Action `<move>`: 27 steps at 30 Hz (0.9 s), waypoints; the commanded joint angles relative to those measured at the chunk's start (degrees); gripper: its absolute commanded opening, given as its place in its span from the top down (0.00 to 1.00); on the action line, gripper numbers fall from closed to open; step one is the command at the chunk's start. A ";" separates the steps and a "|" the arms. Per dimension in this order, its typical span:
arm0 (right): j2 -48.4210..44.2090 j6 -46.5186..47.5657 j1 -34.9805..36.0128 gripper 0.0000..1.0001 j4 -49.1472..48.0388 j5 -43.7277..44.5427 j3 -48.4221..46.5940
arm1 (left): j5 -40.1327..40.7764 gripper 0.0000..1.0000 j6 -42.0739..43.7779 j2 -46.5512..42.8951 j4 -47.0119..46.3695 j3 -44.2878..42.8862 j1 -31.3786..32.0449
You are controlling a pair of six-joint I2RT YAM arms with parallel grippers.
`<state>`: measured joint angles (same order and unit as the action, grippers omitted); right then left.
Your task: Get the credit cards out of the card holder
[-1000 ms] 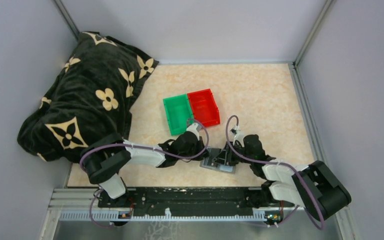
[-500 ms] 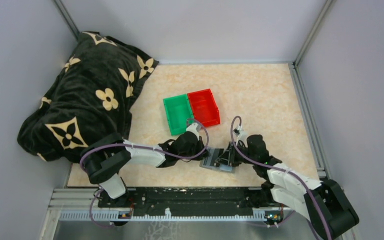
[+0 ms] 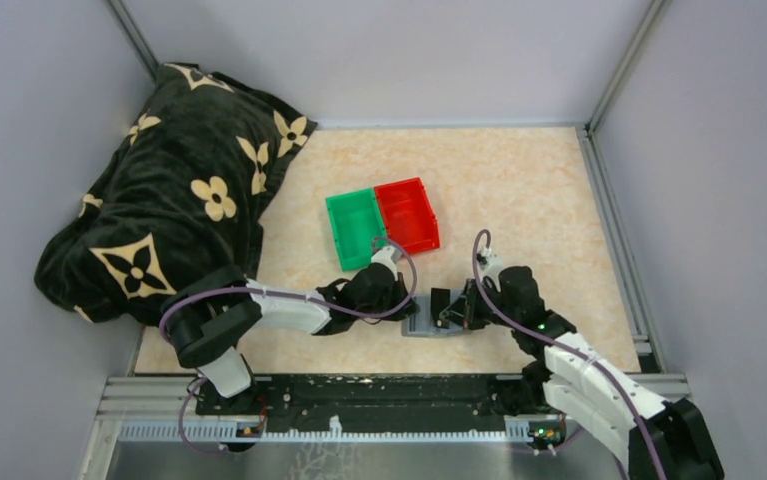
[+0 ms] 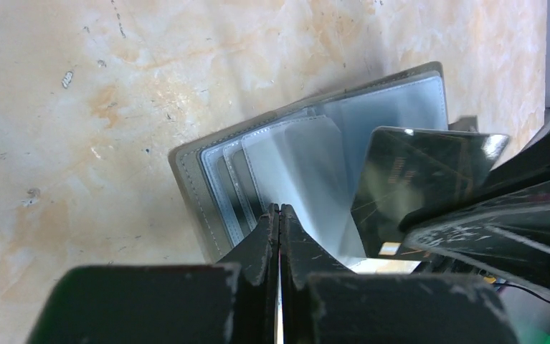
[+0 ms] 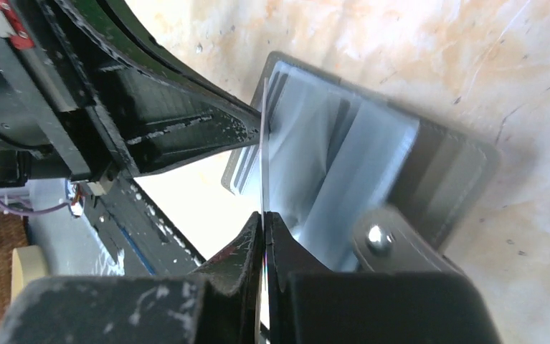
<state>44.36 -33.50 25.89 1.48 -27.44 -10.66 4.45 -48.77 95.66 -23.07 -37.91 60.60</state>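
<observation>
The grey card holder (image 3: 421, 328) lies open on the table between my two grippers; its clear sleeves (image 4: 293, 165) show in the left wrist view. My left gripper (image 4: 280, 209) is shut, with its tips pressing down on the holder's left panel. My right gripper (image 5: 264, 215) is shut on a dark credit card (image 4: 415, 179), which stands tilted up over the holder's right half. In the right wrist view that credit card (image 5: 264, 143) shows edge-on as a thin line. From above, the card (image 3: 441, 303) is just ahead of the right gripper (image 3: 451, 308), close to the left gripper (image 3: 409, 308).
A green bin (image 3: 356, 228) and a red bin (image 3: 407, 214) sit side by side just beyond the grippers. A black flowered blanket (image 3: 179, 190) is heaped at the left. The arms' base rail (image 3: 379, 400) runs along the near edge.
My right gripper has closed on the card and drawn back to the right, raising the card from the holder. The left gripper has stayed shut in place.
</observation>
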 commanded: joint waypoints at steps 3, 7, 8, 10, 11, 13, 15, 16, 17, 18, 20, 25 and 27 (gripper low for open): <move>-4.70 1.94 -0.49 1.00 4.09 4.10 -5.17 | 1.20 0.94 1.56 -1.11 2.96 0.12 -0.22; -6.32 1.98 -0.48 1.00 5.05 4.40 -5.89 | 1.27 0.73 3.41 -3.89 3.86 -0.19 -0.37; -6.52 2.02 -0.51 1.00 5.03 3.99 -6.05 | 1.03 0.64 4.49 -4.90 3.86 -0.15 -0.35; -6.48 1.98 -0.49 1.00 4.16 2.03 -6.30 | 0.55 0.48 5.92 -7.21 3.78 0.00 -0.47; -6.40 1.61 -0.49 1.00 3.31 1.02 -6.31 | 0.10 0.40 6.36 -8.64 3.51 0.33 -0.60; -6.39 0.63 -0.49 1.00 1.17 -0.88 -6.00 | -1.80 0.29 6.73 -11.84 1.59 1.87 -1.36; -6.55 -0.53 -0.43 1.00 -1.76 -3.14 -5.67 | -4.46 0.27 6.43 -14.99 -3.69 4.76 -2.19; -6.52 -1.05 -0.47 1.00 -2.99 -4.24 -5.47 | -4.82 0.27 6.38 -16.23 -5.89 6.20 -2.42; -6.56 -1.63 -0.49 1.00 -4.60 -6.11 -5.32 | -4.87 0.27 6.54 -17.23 -7.61 7.40 -2.54; -6.50 -2.37 -0.49 1.00 -6.10 -7.49 -5.05 | -4.85 0.27 6.69 -17.88 -8.56 8.31 -2.65; -6.17 -3.83 -0.44 1.00 -9.09 -10.30 -4.47 | -5.75 0.28 6.99 -18.72 -10.06 9.35 -3.03; -4.71 -4.91 -0.49 1.00 -14.32 -17.60 -3.00 | -11.96 0.39 6.59 -20.37 -20.21 13.20 -4.19; -4.54 -4.99 -0.49 1.00 -15.13 -19.58 -2.74 | -13.93 0.43 6.78 -20.63 -22.94 13.63 -4.22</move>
<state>39.46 -37.39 25.71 -6.37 -39.62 -13.52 -3.51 -42.78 76.82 -35.59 -25.52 56.80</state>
